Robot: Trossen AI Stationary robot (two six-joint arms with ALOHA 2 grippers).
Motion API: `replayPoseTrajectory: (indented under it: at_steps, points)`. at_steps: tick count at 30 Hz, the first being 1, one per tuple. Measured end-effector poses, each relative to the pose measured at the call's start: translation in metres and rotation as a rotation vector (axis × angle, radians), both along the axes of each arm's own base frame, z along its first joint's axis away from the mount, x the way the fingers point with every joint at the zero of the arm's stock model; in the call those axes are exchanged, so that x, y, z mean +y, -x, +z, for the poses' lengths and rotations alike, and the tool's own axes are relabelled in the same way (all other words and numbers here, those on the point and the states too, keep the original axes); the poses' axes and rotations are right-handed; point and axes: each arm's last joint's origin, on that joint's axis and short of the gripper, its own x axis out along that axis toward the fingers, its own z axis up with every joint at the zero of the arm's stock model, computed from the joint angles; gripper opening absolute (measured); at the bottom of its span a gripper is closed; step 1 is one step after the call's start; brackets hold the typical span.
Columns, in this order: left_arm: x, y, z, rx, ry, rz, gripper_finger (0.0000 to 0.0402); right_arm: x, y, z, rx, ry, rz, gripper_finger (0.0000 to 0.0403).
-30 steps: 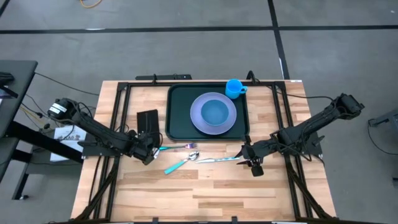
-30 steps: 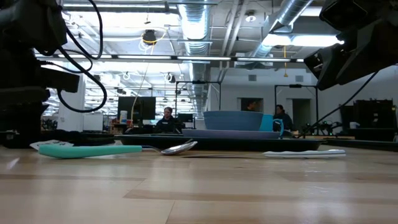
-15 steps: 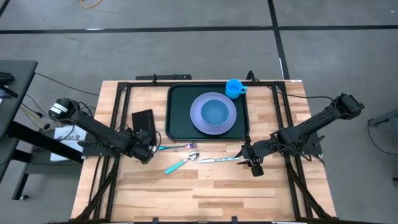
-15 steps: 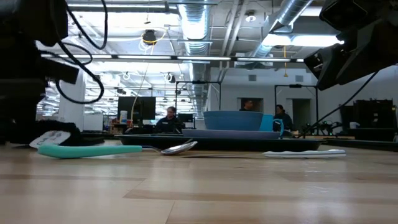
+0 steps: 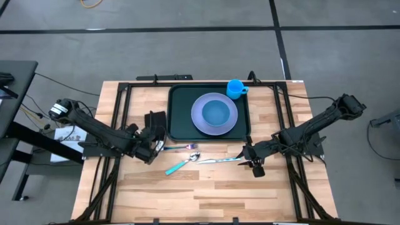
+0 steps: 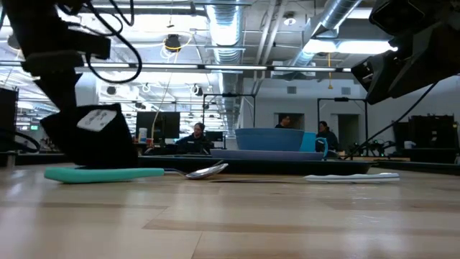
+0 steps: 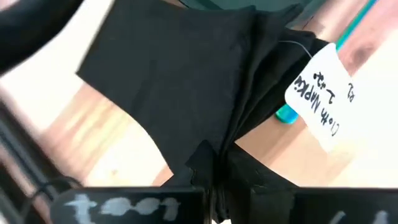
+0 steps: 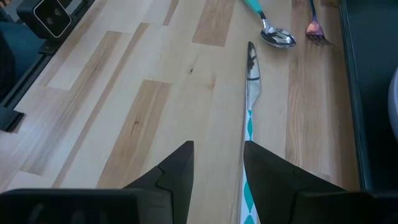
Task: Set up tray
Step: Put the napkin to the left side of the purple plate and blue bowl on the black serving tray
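The dark green tray (image 5: 177,128) lies at the table's far middle. On it sit a lavender plate (image 5: 199,119) with a blue bowl (image 6: 277,138), and a blue cup (image 5: 235,88) at its far right corner. Left of the tray, my left gripper (image 5: 150,142) is shut on a black cloth napkin (image 5: 155,121) with a white tag (image 7: 317,93). A fork (image 5: 180,148), a teal-handled spoon (image 5: 180,165) and a knife (image 5: 220,160) lie flat on the wood near the tray. My right gripper (image 8: 217,168) hovers open above the knife's handle end, holding nothing. My left gripper pinches the napkin where the cloth is gathered into several folds (image 7: 214,155), at one edge. The fingers slant down from the table's left. The napkin (image 6: 90,140) hangs below them, spread and tilted. Whether its lower edge rests on the table I cannot tell.
Black frame rails (image 5: 119,119) run along the table's left, right and far sides. Bare wood (image 5: 200,194) fills the near half of the table. People sit at desks in the room beyond the table.
My left gripper has risen, staying shut, and has drawn the napkin up from lying flat on the table. The napkin's near edge came up first. It now hangs upright, nearer the tray. My right arm has kept still.
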Motion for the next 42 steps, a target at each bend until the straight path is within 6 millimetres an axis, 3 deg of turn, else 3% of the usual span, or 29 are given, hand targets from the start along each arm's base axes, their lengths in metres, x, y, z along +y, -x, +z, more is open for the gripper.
replayPoseTrajectory:
  at_steps: [22, 26, 34, 42]
  points:
    - [0.031, -0.003, 0.012, 0.091, -0.016, 0.019, 0.0, 0.0, 0.0, 0.0, -0.002, 0.006, 0.006, 0.0131]
    - [0.035, -0.004, 0.035, 0.084, -0.061, 0.017, 0.0, 0.0, 0.0, 0.0, -0.002, 0.007, 0.006, 0.0131]
    - [0.043, -0.012, 0.101, -0.006, -0.199, -0.031, 0.0, 0.0, 0.0, 0.0, -0.002, 0.007, 0.007, 0.0131]
    - [0.06, -0.018, 0.147, -0.09, -0.3, -0.062, 0.0, 0.0, 0.0, 0.0, -0.002, 0.007, 0.007, 0.0131]
